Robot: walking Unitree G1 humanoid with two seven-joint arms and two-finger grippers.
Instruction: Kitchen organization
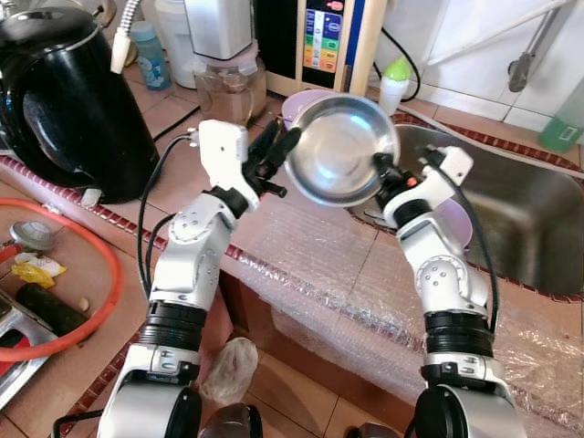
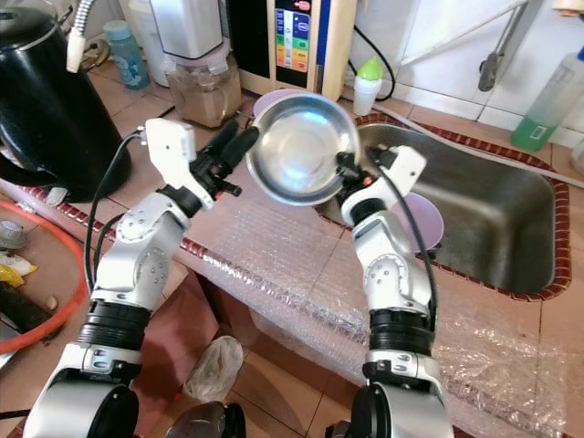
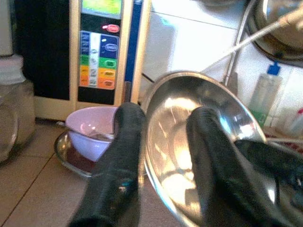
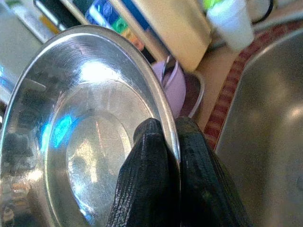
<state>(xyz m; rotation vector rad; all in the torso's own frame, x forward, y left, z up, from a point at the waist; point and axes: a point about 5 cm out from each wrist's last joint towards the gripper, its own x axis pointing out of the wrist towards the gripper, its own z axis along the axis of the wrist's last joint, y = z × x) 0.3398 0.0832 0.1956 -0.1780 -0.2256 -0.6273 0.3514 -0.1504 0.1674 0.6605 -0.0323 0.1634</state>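
Observation:
A shiny steel bowl (image 1: 339, 151) is held tilted in the air above the counter, between my two arms. My right gripper (image 1: 381, 170) is shut on its rim at the side toward the sink; the right wrist view has both black fingers (image 4: 151, 179) pinching the rim of the steel bowl (image 4: 71, 118). My left gripper (image 1: 279, 146) is open at the opposite rim. In the left wrist view one finger (image 3: 118, 161) is outside the steel bowl (image 3: 168, 137) and the other is inside it. A purple bowl (image 3: 94, 130) rests on a metal dish just behind.
Steel sink (image 1: 525, 228) on the right holds another purple bowl (image 2: 424, 219). Black kettle (image 1: 73, 109) at left, blender jar (image 1: 224, 87) and microwave oven (image 1: 328, 36) at the back. Bubble wrap (image 1: 319, 260) covers the counter's front edge. Orange hose (image 1: 102, 274) lies lower left.

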